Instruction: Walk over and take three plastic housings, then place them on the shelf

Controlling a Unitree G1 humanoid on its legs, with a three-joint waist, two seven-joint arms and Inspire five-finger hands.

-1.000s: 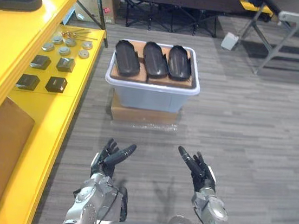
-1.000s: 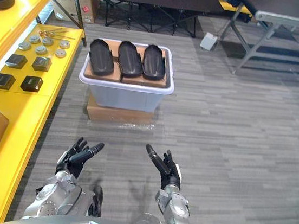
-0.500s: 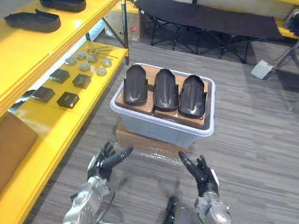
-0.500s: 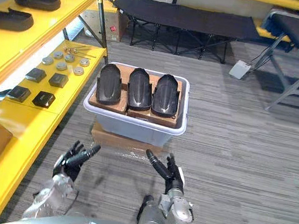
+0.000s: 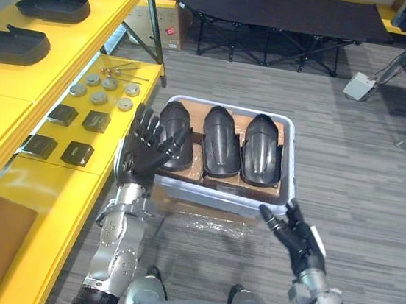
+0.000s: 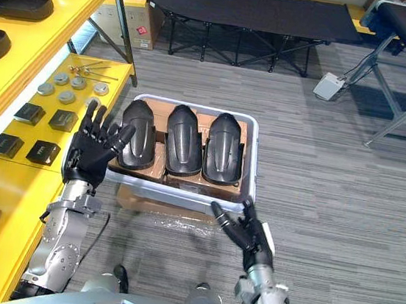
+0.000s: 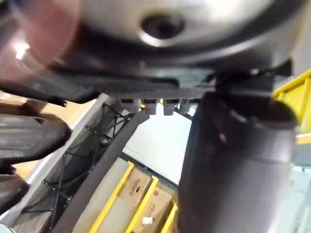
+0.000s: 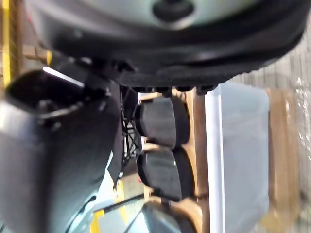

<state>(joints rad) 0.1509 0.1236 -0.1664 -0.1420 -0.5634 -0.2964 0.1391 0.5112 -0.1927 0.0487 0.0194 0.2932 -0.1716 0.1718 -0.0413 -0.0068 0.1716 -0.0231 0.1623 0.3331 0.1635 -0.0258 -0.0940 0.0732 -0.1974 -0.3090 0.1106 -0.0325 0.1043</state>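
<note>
A grey plank floor (image 5: 364, 164) is seen, with a yellow shelf (image 5: 17, 92) along the robot's left and a black folding cot (image 5: 280, 2) at the far side. On the shelf's upper level dark trays (image 5: 12, 45) are laid; on its lower level, metal discs (image 5: 100, 98) and black blocks (image 5: 97, 121) are set out.

The three plastic housings (image 6: 183, 149) are laid side by side on cardboard inside a pale bin (image 5: 216, 197), which is set on a cardboard box (image 6: 137, 202) largely hidden beneath it.

The left hand (image 6: 91, 155) is raised at the bin's left edge with fingers spread straight, nothing held; part of the leftmost housing is covered by it. The right hand (image 5: 298, 236) is held low by the bin's near right corner, fingers extended and empty.
</note>
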